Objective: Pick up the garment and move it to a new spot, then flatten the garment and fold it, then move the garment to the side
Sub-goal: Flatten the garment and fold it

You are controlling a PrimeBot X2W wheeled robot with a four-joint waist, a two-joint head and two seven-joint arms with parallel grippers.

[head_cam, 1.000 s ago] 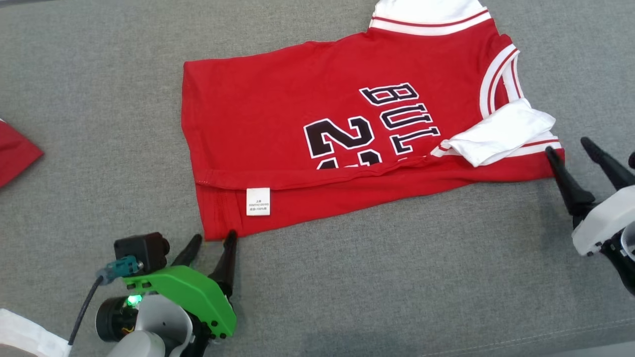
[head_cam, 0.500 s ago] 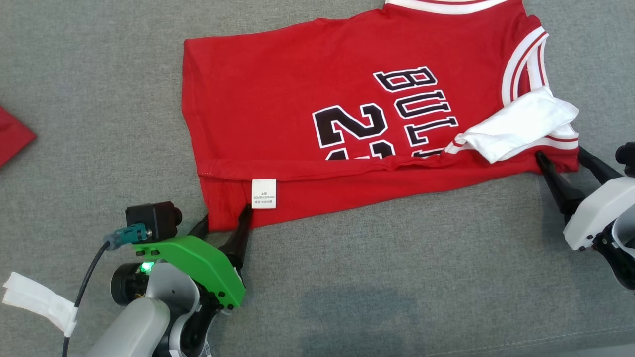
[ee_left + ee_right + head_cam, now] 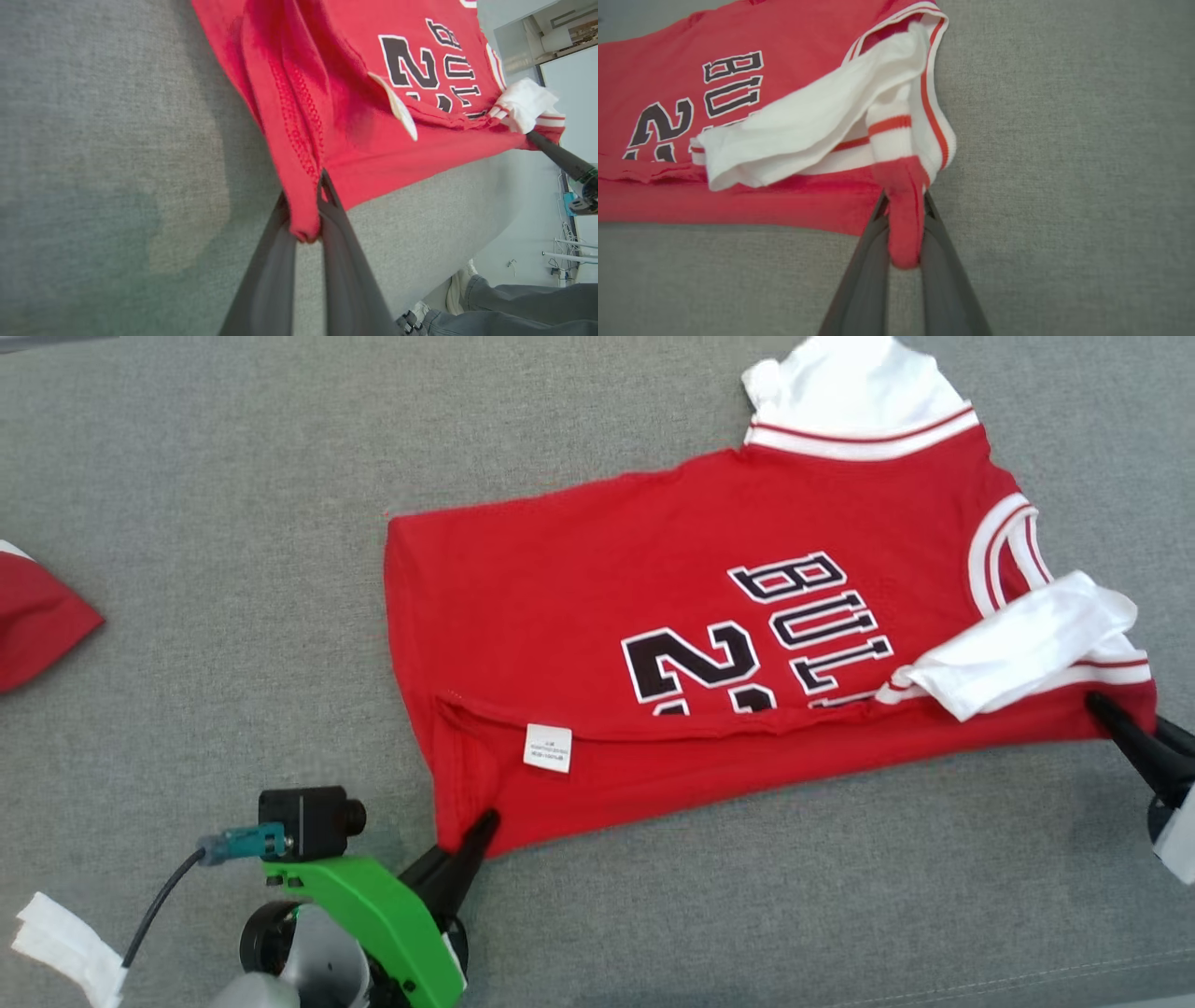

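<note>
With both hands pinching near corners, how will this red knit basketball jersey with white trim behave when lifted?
Likely floppy: the red jersey bunches into folds where the left hand pinches its hem corner. It will probably sag in between, since the right hand grips just the shoulder corner. The loose white sleeve may flop open.

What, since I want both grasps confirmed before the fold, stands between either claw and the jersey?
Nothing visible does. The left claw is shut directly on the jersey at its hem corner, and the right claw is shut directly on the opposite near corner. The grey cloth surface lies around both.
</note>
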